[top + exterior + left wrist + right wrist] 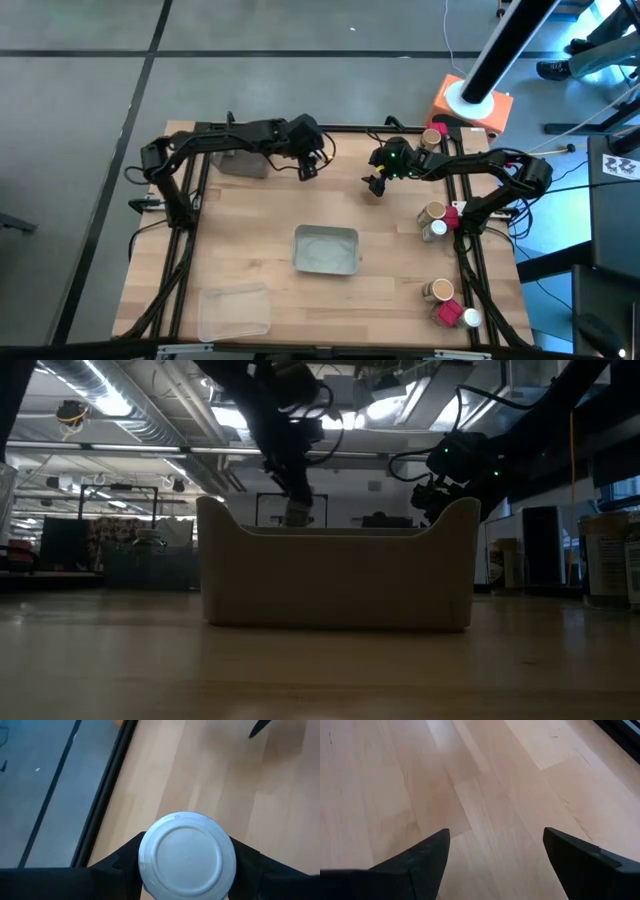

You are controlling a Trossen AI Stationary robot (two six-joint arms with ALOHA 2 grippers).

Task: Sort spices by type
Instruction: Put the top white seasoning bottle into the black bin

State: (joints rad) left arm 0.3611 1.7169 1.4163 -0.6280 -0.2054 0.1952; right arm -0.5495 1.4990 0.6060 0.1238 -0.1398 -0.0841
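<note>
Left gripper (186, 870) is clamped on a white-capped jar (186, 856), held above the table's back edge near the grey tray (243, 163). Right gripper (495, 855) hangs wide open and empty over bare wood. Suggest lowering the jar upright beside matching jars and releasing only once seated.

held jar's (186, 856) body hidden beneath cap
</note>
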